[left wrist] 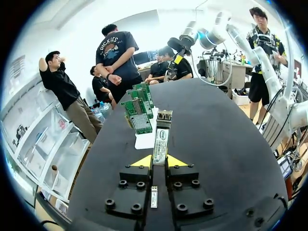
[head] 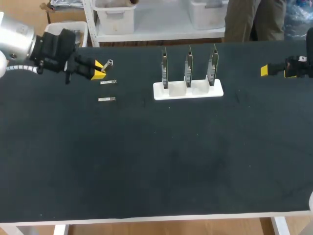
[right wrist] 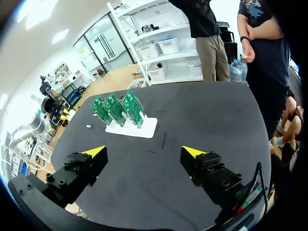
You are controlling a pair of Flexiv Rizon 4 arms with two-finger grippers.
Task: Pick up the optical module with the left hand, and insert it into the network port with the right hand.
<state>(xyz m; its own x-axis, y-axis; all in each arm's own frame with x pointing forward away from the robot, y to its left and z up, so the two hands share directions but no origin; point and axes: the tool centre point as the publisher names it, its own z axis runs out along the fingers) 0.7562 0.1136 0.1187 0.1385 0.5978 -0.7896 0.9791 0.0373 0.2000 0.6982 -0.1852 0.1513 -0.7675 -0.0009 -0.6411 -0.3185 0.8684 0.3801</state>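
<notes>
The optical module (head: 109, 62) (left wrist: 161, 137) is clamped between the yellow tips of my left gripper (head: 100, 70) (left wrist: 159, 161), sticking out ahead of them over the far left of the black table (head: 156, 156). 2 spare modules (head: 107, 82) lie flat just below it. Near the middle, a white stand (head: 215, 90) (right wrist: 142, 129) holds 3 upright network cards (head: 189, 66) (right wrist: 115, 108) in a row, and well to the right my right gripper (head: 264, 70) (right wrist: 147, 151) hangs with its fingers spread wide, grasping nothing.

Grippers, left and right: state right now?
Left gripper: shut on the optical module.
Right gripper: open, holding nothing.
</notes>
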